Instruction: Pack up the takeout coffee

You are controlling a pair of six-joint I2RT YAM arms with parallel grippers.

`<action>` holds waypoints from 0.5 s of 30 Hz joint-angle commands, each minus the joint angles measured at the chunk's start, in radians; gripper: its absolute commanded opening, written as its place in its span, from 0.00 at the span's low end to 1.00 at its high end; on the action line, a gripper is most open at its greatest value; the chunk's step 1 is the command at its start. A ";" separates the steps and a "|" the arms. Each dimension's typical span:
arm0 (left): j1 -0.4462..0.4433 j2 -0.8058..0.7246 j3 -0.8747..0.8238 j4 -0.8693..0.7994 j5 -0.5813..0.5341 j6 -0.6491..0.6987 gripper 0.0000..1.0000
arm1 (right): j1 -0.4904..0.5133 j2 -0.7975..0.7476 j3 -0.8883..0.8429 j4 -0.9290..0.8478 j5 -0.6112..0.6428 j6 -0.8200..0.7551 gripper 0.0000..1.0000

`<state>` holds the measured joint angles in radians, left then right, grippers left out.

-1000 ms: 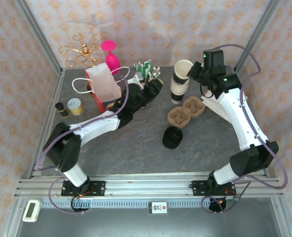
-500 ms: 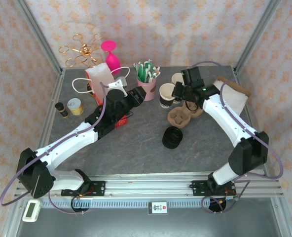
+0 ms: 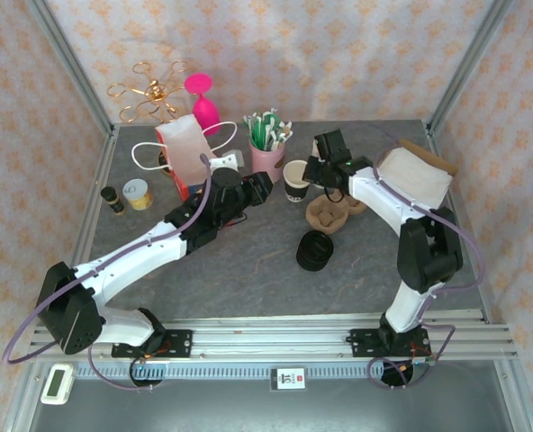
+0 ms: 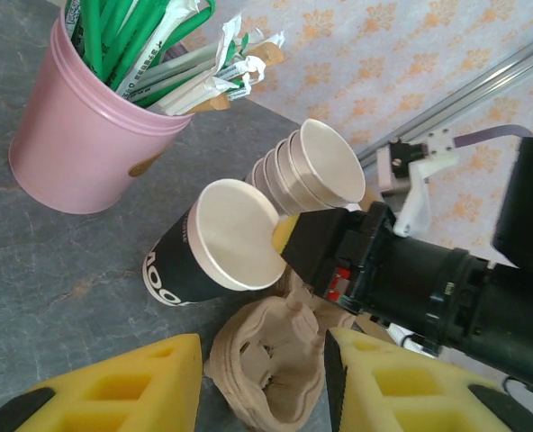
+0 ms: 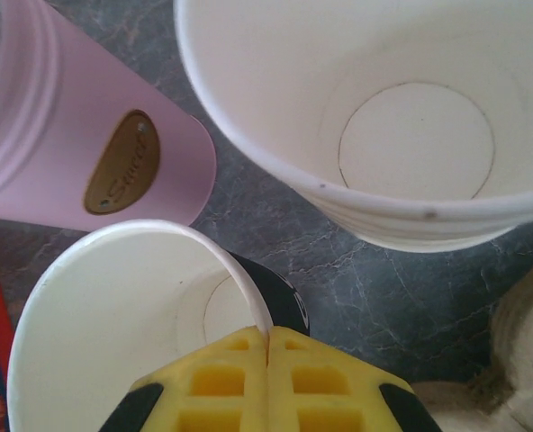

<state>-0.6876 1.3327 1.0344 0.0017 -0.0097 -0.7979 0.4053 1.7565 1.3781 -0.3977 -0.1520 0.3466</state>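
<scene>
Where the dark cup point(image 3: 295, 181) stood, the right gripper point(image 5: 268, 340) clamped its rim. The left gripper point(image 4: 262, 342) gaped empty at its nine o'clock.

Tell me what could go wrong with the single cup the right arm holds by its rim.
1. The right fingers pinch just the thin rim of the single cup; it may crumple or slip free.
2. The cup stack and pink straw holder stand close beside it; a swing could topple them.
3. The left fingers hang open near the cup, so the arms might bump.
</scene>
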 commanded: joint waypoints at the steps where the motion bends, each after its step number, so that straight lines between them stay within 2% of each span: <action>1: -0.012 0.004 0.038 -0.043 -0.036 0.040 0.40 | 0.006 0.008 -0.012 0.054 0.042 -0.001 0.00; 10: -0.021 0.031 0.068 -0.081 -0.039 0.062 0.41 | 0.005 0.043 -0.019 0.057 0.068 0.020 0.00; 15: -0.026 0.042 0.089 -0.114 -0.044 0.075 0.41 | 0.005 0.043 0.005 0.025 0.066 0.016 0.11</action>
<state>-0.7010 1.3712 1.0790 -0.0673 -0.0338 -0.7528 0.4053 1.7981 1.3605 -0.3588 -0.1192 0.3546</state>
